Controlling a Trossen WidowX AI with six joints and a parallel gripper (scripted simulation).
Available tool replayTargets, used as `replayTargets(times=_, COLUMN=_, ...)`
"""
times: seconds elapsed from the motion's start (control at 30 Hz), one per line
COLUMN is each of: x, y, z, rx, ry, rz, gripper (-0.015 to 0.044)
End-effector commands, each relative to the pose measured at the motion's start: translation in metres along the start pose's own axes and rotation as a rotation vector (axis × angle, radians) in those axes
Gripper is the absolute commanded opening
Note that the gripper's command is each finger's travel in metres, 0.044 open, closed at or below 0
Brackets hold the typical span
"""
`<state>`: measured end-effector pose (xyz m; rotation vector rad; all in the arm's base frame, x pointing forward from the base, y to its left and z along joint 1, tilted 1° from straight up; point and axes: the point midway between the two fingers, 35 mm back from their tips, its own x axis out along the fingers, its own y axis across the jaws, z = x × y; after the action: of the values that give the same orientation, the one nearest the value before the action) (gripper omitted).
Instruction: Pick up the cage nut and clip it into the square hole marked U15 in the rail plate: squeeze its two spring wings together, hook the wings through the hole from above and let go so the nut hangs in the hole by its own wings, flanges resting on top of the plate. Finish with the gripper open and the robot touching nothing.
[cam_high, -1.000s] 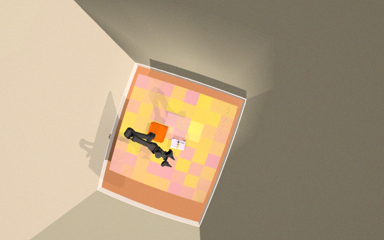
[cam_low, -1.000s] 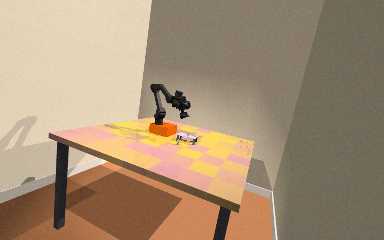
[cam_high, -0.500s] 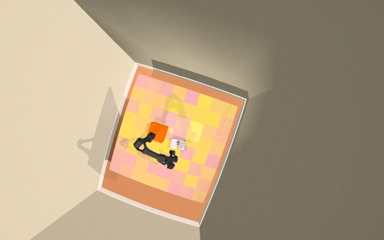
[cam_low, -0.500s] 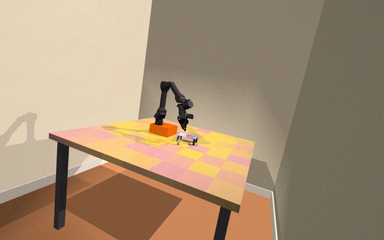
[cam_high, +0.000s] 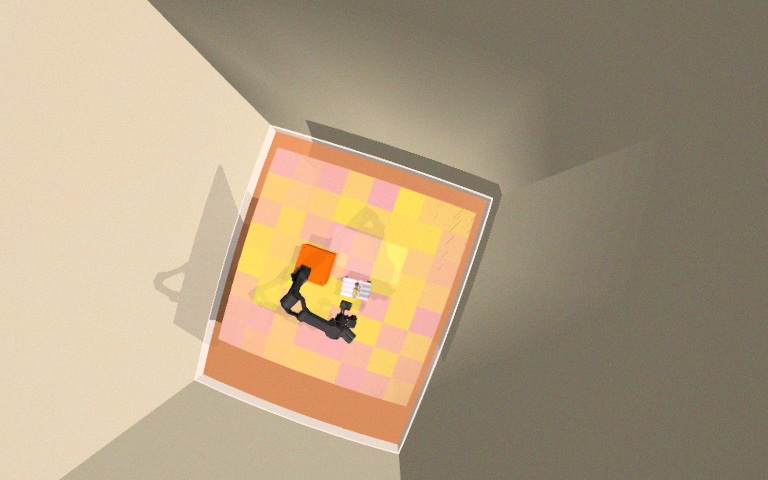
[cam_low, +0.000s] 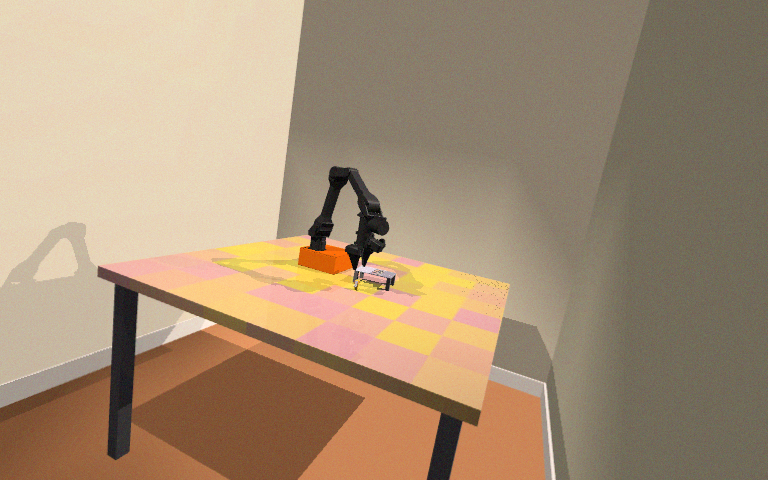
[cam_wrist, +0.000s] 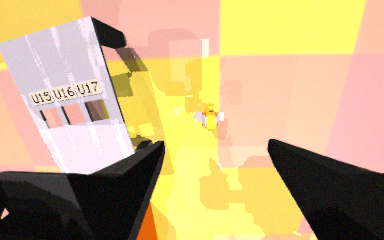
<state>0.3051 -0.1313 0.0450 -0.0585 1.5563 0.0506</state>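
One cage nut (cam_wrist: 210, 118) loose on the table, fingers of the gripper (cam_low: 360, 268) (cam_wrist: 215, 145) spread: centre over it, descend straight, squeeze both wings evenly.

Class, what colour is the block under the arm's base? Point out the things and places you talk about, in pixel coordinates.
The block (cam_high: 321, 261) (cam_low: 323, 260) is plain orange, clearest in the exterior view.

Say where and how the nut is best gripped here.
Best gripped, I'd judge, across its two outer sides, coming straight down from above. In the wrist view the nut is small, with a pale tab out to each side of its yellow middle. The gripper is open, a fingertip to either side, and the plate stands off to one side.
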Motion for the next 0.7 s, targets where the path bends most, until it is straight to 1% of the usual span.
replayTargets(times=0.0, x=-0.001, y=-0.001, z=0.002, rx=0.008, ry=-0.001, rz=0.004, gripper=0.0309)
replayTargets(times=0.23, x=-0.001, y=-0.001, z=0.002, rx=0.008, ry=-0.001, rz=0.004, gripper=0.0125)
replayTargets(times=0.53, x=0.001, y=-0.001, z=0.002, rx=0.008, ry=-0.001, rz=0.004, gripper=0.0120)
replayTargets(times=0.67, x=0.032, y=0.000, z=0.002, rx=0.008, ry=-0.001, rz=0.004, gripper=0.0120)
